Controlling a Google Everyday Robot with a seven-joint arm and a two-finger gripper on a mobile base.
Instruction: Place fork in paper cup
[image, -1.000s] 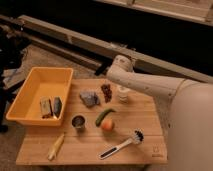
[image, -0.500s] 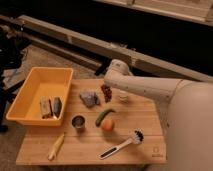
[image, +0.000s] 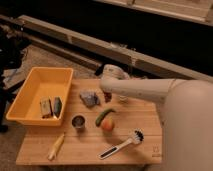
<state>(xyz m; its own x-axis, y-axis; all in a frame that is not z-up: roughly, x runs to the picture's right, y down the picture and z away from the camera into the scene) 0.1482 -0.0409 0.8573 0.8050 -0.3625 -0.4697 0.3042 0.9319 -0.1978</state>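
White arm, claw (image: 107, 96) (pale) beside paper cup (image: 121, 97)

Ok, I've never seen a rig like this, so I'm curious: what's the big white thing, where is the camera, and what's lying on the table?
The white shape is a robot's single arm, reaching in from the right. There is one view, taken from above, looking down on the table. The gripper hangs at the arm's end, over the back of the wooden table, next to a pale paper cup half hidden by the arm. Whether it holds anything, I cannot tell, and I cannot make out a fork. Also there: a yellow bin, a grey crumpled thing, a dark metal cup, a green vegetable, an orange fruit, a dish brush and a yellow item.
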